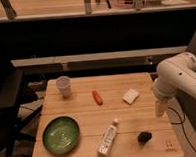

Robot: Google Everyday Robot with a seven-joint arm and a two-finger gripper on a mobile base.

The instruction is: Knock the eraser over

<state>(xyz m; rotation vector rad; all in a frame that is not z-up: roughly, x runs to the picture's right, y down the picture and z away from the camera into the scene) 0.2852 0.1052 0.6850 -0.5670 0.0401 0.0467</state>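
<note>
The eraser [144,137] is a small dark lump on the wooden table [83,111], near the front right. My white arm [177,74] comes in from the right edge. My gripper [159,109] hangs down over the table's right side, above and a little to the right of the eraser, apart from it.
A white bottle [108,138] lies on its side left of the eraser. A white square pad [130,96] and a small orange-red stick [96,97] lie mid-table. A pale cup [64,86] stands at the back left. A green plate [61,134] sits front left.
</note>
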